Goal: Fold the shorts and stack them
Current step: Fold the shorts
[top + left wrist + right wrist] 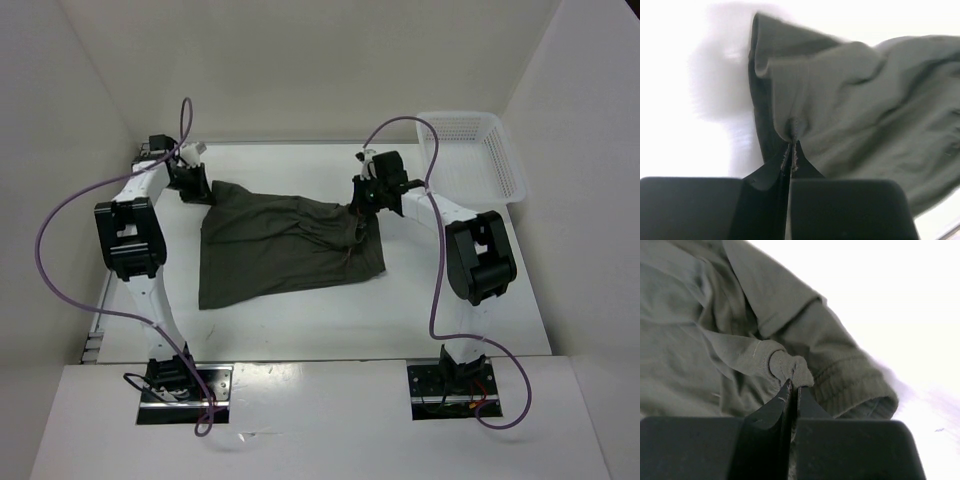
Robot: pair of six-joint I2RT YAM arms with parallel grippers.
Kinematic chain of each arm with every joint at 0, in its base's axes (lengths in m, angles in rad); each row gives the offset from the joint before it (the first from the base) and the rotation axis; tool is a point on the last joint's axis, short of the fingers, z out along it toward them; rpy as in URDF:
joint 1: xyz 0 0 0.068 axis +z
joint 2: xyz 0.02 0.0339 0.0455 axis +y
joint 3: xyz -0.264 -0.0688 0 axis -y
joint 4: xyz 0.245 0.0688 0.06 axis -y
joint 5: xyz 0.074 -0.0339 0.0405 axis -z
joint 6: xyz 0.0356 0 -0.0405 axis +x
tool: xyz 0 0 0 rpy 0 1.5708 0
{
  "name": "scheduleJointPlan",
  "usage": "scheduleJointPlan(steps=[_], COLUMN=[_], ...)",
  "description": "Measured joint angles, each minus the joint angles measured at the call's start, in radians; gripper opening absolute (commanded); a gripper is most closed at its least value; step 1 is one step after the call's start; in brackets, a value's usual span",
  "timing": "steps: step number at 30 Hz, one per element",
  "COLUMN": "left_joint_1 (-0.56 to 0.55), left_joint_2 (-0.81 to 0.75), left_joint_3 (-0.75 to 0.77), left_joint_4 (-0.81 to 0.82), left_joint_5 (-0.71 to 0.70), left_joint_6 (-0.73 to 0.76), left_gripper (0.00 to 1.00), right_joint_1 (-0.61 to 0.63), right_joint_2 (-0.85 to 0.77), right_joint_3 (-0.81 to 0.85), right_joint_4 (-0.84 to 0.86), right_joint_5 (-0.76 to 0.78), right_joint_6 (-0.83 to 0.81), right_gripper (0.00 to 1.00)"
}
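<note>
The dark olive-green shorts (285, 245) lie spread on the white table, far edge lifted at both ends. My left gripper (192, 186) is shut on the far left corner of the shorts; in the left wrist view the cloth (860, 115) hangs from the closed fingertips (791, 145). My right gripper (368, 196) is shut on the far right corner by the waistband; in the right wrist view a bunched fold (790, 367) is pinched between the closed fingertips (794, 386), with the ribbed waistband (850, 385) beside it.
A white plastic basket (472, 158) stands at the far right of the table (300, 320). White walls enclose the table at the back and on both sides. Purple cables loop off both arms.
</note>
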State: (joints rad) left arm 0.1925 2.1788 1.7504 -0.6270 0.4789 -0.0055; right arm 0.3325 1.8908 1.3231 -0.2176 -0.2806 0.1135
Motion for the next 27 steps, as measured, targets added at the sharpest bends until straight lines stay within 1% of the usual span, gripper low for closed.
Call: scheduleJointPlan(steps=[3,7,9,11,15,18,23,25,27], left_joint_1=[0.013,0.047,0.065,0.07,0.072,0.077,0.082,0.086,0.088], left_joint_2=[-0.023,-0.075,-0.13,-0.193,-0.359,-0.461,-0.504,-0.509,-0.515], left_joint_3=[0.112,0.281,0.318,0.31,0.127,-0.102,-0.462,-0.562,-0.62], left_joint_4=[-0.059,-0.106,-0.128,-0.158,-0.18,-0.189,-0.214,-0.227,-0.241], left_joint_5=[0.018,0.055,0.09,0.115,0.117,0.1,0.05,0.031,0.011], left_joint_6=[0.0,0.0,-0.002,-0.002,0.0,0.001,0.001,0.0,0.001], left_gripper=[0.0,0.0,0.0,0.0,0.0,0.0,0.0,0.0,0.0], right_joint_1=[-0.022,-0.103,-0.137,-0.15,-0.149,-0.15,-0.15,-0.15,-0.15], right_joint_2=[-0.007,-0.026,-0.043,-0.068,-0.139,-0.223,-0.325,-0.334,-0.334], right_joint_3=[0.039,0.083,0.092,0.092,0.068,-0.014,-0.229,-0.315,-0.381], right_joint_4=[0.007,0.037,0.056,0.068,0.09,0.106,0.128,0.124,0.119], right_joint_5=[0.002,-0.033,-0.057,-0.079,-0.116,-0.153,-0.207,-0.217,-0.223], right_joint_6=[0.03,0.086,0.106,0.11,0.104,0.093,0.09,0.097,0.106], right_gripper=[0.0,0.0,0.0,0.0,0.0,0.0,0.0,0.0,0.06])
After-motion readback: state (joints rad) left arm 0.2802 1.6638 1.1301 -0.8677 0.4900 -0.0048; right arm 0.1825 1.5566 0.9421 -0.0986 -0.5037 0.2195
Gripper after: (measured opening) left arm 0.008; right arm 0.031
